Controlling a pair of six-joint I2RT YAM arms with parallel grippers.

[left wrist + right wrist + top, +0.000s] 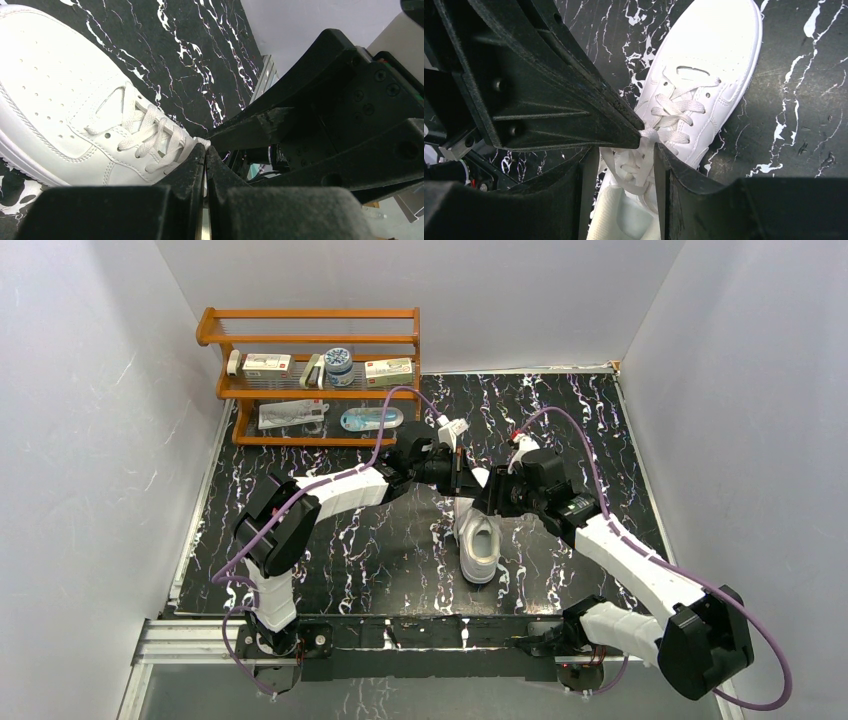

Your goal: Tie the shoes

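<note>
Left gripper [205, 150] is pinched tight, and a bit of the white laces [145, 132] sticks out at its tips, so it grips the laces. Right gripper [624, 150] is about half open. Its two fingers [574, 200] stand on each side of the loose laces near the top of the shoe, and I cannot tell if they touch them. The two grippers meet tip to tip, right over the sneaker [480, 545].

The sneaker is all white. It lies flat on its sole in the middle of the table [330, 540], with its toe to the far edge. The laces criss-cross up its front.

From above, both grippers cover the far end of the sneaker, so the laces cannot be seen there. In each wrist view the other gripper fills a big part of the picture and hides the table behind it.

The table is black with white streaks. Purple cables [384, 425] loop over the arms.

Far back on the left stands a wooden shelf [310, 313]. Its middle board holds two flat boxes [266, 364] and a round jar [339, 365]. Its low board holds two packets [290, 415]. White walls [90, 390] stand on three sides
</note>
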